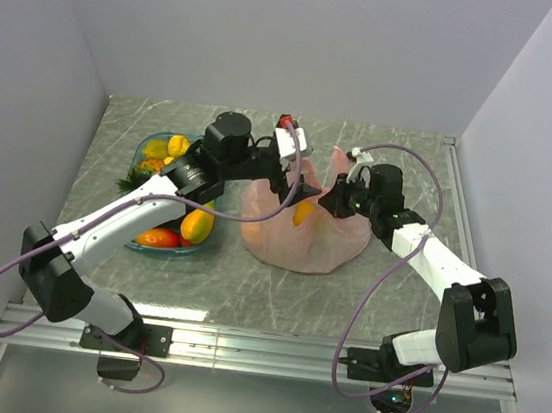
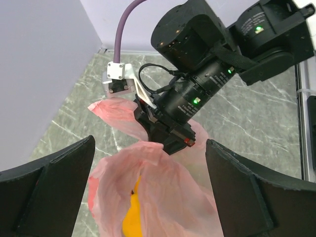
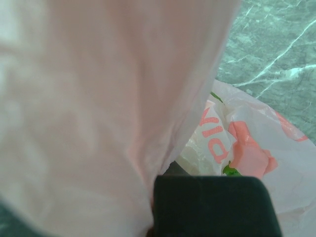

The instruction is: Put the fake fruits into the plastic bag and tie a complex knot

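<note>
Pink film of the plastic bag hangs right across my right wrist lens, so close that it blurs, rising from my own dark finger at the bottom of that view. My right gripper is pressed together on the bag's rim and holds the mouth up; the left wrist view shows that pinch plainly. My left gripper hovers over the opening, jaws spread wide with nothing between them. Just below it, inside the bag, sits a yellow banana. The bag rests on the table between my 2 arms. More fake fruits lie in the teal tray to its left, beside my left forearm. No knot is tied yet.

As I judge it, the weak point is that single pinch. The film is thin and slick, so if it creeps out of my right jaws the mouth will slump shut and the next fruit will land on top of the bag rather than in it. My left fingers hang close to the rim, and pulling away carelessly could hook the plastic and drag the bag or tear it. With film over my right lens, that camera would show me no slip.
</note>
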Controlling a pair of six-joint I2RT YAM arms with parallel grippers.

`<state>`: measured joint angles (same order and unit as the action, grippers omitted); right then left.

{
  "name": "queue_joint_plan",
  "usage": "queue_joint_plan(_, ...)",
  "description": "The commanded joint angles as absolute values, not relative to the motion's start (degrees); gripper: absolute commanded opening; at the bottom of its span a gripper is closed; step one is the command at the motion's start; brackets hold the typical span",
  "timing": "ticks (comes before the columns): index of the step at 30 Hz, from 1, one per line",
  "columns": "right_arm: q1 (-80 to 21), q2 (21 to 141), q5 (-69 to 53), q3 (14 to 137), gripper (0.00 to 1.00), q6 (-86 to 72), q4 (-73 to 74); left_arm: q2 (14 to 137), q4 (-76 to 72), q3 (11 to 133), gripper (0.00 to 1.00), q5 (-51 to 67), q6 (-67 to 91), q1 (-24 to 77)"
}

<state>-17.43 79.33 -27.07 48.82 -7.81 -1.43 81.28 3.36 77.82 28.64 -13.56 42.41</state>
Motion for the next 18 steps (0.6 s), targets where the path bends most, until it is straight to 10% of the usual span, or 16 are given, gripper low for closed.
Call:
queue_joint_plan(1,-17.8,78.9,-26.5,51.0,0.00,-6.9,-1.8,83.8,5.9,82.8,0.99,28.1,-11.6,42.6)
queue_joint_plan(4,-17.8,78.5,-26.3,50.5,0.00,-6.3,-1.3,86.0,8.6,84.2,0.83,27.0,-12.0,42.3)
queue_joint_plan(9,-17.0,78.0,-27.8,50.6,0.00,-4.2,-0.4,83.0,5.5,80.8,0.00,31.2,-9.3,38.2)
queue_joint_plan(18,-14.4,64.4,-34.2,53.5,0.63,3.7,2.2,81.9,2.0,76.2,0.01,43.8,1.6,34.3)
